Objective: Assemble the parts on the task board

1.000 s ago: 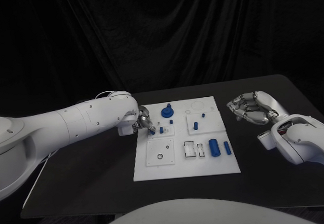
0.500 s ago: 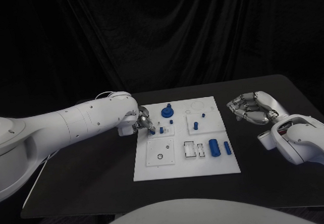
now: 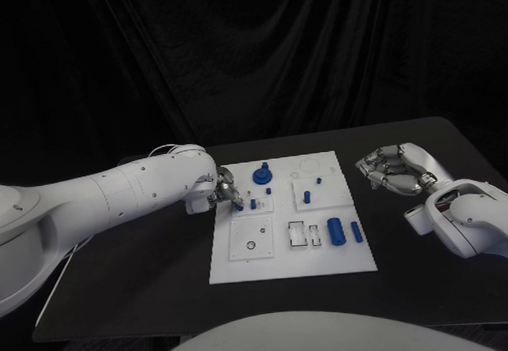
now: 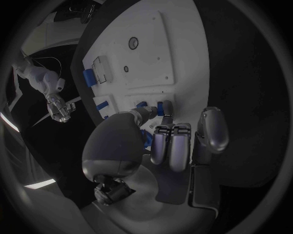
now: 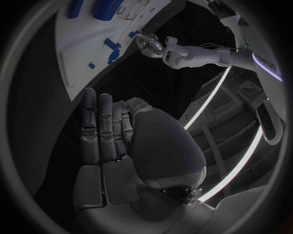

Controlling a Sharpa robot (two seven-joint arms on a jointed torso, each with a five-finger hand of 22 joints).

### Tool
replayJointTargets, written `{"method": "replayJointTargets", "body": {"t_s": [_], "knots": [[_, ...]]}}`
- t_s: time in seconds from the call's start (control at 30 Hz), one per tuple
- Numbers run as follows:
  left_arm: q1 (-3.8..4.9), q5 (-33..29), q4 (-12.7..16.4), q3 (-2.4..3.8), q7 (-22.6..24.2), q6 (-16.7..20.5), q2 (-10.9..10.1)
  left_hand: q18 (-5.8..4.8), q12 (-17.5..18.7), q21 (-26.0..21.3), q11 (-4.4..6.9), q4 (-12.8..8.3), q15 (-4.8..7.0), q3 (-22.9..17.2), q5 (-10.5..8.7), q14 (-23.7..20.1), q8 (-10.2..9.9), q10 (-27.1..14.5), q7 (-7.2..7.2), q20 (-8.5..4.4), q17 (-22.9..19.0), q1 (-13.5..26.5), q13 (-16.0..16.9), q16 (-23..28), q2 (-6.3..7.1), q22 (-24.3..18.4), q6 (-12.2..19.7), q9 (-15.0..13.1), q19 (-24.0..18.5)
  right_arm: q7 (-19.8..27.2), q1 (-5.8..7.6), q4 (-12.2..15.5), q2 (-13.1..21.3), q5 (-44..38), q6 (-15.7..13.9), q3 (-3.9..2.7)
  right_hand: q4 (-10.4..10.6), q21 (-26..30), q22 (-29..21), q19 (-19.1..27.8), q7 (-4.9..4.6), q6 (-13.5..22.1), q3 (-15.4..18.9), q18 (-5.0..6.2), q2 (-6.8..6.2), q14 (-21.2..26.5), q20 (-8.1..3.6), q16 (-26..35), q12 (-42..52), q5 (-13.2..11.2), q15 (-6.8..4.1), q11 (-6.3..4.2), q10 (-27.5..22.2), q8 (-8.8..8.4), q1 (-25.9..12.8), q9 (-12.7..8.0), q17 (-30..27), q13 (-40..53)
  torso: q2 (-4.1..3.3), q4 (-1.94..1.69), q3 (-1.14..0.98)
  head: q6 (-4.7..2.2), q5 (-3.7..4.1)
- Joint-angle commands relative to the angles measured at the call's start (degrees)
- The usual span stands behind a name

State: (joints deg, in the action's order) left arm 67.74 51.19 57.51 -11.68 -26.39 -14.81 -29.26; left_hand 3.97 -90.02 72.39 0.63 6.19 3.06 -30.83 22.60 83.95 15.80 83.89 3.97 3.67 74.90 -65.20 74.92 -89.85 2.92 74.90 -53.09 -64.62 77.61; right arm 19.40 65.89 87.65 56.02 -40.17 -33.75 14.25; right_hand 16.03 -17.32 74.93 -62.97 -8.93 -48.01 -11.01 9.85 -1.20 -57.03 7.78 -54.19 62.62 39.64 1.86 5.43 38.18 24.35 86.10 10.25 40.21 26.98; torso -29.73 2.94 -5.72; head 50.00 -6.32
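Observation:
The white task board (image 3: 284,257) lies mid-table. On it are a blue knob piece (image 3: 262,174), a blue peg (image 3: 306,195), and a large blue cylinder (image 3: 337,230) with a slimmer one (image 3: 357,232) beside it. My left hand (image 3: 224,191) is at the board's left edge. In the left wrist view its thumb and fingers (image 4: 173,141) pinch a small blue peg (image 4: 160,107) just over the board (image 4: 146,53). My right hand (image 3: 393,170) hovers off the board's right side, fingers curled in on nothing, as the right wrist view (image 5: 122,141) also shows.
The black table (image 3: 135,292) has bare room left of and in front of the board. The board's near half carries a square plate with a ring hole (image 3: 252,244) and two rectangular slots (image 3: 304,235). The table's right edge runs close behind my right arm.

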Motion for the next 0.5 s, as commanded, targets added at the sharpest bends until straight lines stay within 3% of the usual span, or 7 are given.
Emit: {"method": "replayJointTargets", "body": {"t_s": [0.03,0.1,0.13,0.2,0.27,0.3,0.5], "knots": [[-0.95,-0.2,0.3,-0.41,-0.2,-0.4,0.0,0.52,0.0,-0.4,-0.47,0.0,-0.42,1.4,-5.07,6.1,-0.7,6.1,-0.38,0.17,15.1,1.1,15.1,-0.2,-0.62,9.1,0.1,0.4,-0.3,-0.8,-0.12,0.1,0.0,-0.3,0.3,-0.04,0.0,-0.2,1.3,-0.4,-0.10,0.5,-0.3,0.43,0.04,-0.1,0.01,-0.2,-0.3,0.1,0.01,-0.05,-0.5,0.17,0.7,-0.1,-0.1,-0.1,0.00,-0.01,0.00,0.00,-0.09],[-0.98,-0.2,0.5,-0.41,-0.1,-0.3,0.0,0.51,0.0,-0.4,-0.54,0.7,-0.49,3.4,-7.84,6.1,-1.2,6.1,-0.31,0.28,15.1,2.1,15.1,-0.2,-0.88,9.1,0.0,0.9,-0.3,-0.8,-0.13,0.1,0.0,-0.3,0.3,-0.04,0.0,-0.2,1.3,-0.4,-0.10,0.5,-0.3,0.43,0.04,-0.1,0.01,-0.2,-0.3,0.1,0.01,-0.05,-0.5,0.17,0.7,-0.1,-0.1,-0.1,-0.01,0.00,0.00,0.00,-0.15],[-1.00,-0.2,0.5,-0.41,0.0,-0.3,-0.1,0.52,0.0,-0.5,-0.71,1.4,-0.59,5.1,-11.31,6.1,-1.6,6.1,-0.18,0.33,15.1,2.9,15.1,-0.2,-1.05,9.1,0.0,1.3,-0.3,-0.8,-0.13,0.1,0.0,-0.3,0.3,-0.04,0.0,-0.2,1.3,-0.4,-0.10,0.5,-0.3,0.43,0.04,-0.1,0.01,-0.2,-0.3,0.1,0.01,-0.05,-0.5,0.17,0.7,-0.1,-0.1,-0.1,-0.01,0.01,0.00,0.00,-0.18],[-1.04,-0.2,0.6,-0.41,0.1,-0.3,-0.1,0.52,0.0,-0.6,-1.07,3.4,-0.90,8.6,-15.66,6.1,-2.6,6.1,0.37,0.50,15.1,5.3,15.1,-0.2,-0.71,9.1,0.1,2.3,-0.4,-0.8,-0.13,0.1,0.0,-0.3,0.4,-0.04,0.0,-0.2,1.3,-0.4,-0.10,0.5,-0.3,0.43,0.04,-0.1,0.01,-0.2,-0.3,0.1,0.01,-0.05,-0.5,0.17,0.7,-0.1,-0.1,-0.1,0.00,0.01,0.00,0.00,-0.19],[-1.07,-0.2,0.7,-0.41,0.2,-0.3,-0.2,0.54,0.0,-0.6,-1.24,4.2,-1.05,10.2,-17.13,6.1,-3.3,6.1,0.56,0.64,15.1,6.1,15.1,-0.2,-0.75,9.0,0.2,3.1,-0.4,-0.8,-0.13,0.1,0.0,-0.3,0.4,-0.04,0.0,-0.2,1.3,-0.4,-0.10,0.5,-0.3,0.43,0.04,-0.1,0.01,-0.2,-0.3,0.1,0.01,-0.05,-0.5,0.17,0.7,-0.1,-0.1,-0.1,0.00,-0.01,0.00,0.00,-0.16],[-1.10,-0.2,0.7,-0.41,0.2,-0.3,-0.2,0.53,0.0,-0.7,-1.60,5.6,-1.29,13.0,-19.29,6.1,-4.5,6.1,0.90,0.92,15.1,7.7,15.1,-0.2,-0.66,9.0,0.3,4.6,-0.4,-0.9,-0.13,0.1,0.0,-0.3,0.4,-0.04,0.0,-0.2,1.3,-0.4,-0.10,0.5,-0.3,0.43,0.04,-0.1,0.01,-0.2,-0.3,0.1,0.01,-0.05,-0.5,0.17,0.7,-0.1,-0.1,-0.1,-0.01,-0.02,0.00,0.00,-0.13],[-1.22,-0.2,0.4,-0.41,-0.1,-0.1,-0.4,0.59,0.0,-0.9,-1.92,9.1,-1.62,19.1,-19.62,6.1,-6.0,6.1,1.26,1.26,15.1,10.9,15.1,-0.2,-1.25,9.0,0.1,7.0,-0.4,-1.0,-0.13,0.1,0.0,-0.3,0.5,-0.04,0.0,-0.2,1.3,-0.4,-0.10,0.5,-0.3,0.43,0.04,-0.1,0.01,-0.2,-0.3,0.1,0.01,-0.05,-0.5,0.17,0.7,-0.1,-0.1,-0.1,0.01,0.00,0.00,0.00,-0.22]]}}
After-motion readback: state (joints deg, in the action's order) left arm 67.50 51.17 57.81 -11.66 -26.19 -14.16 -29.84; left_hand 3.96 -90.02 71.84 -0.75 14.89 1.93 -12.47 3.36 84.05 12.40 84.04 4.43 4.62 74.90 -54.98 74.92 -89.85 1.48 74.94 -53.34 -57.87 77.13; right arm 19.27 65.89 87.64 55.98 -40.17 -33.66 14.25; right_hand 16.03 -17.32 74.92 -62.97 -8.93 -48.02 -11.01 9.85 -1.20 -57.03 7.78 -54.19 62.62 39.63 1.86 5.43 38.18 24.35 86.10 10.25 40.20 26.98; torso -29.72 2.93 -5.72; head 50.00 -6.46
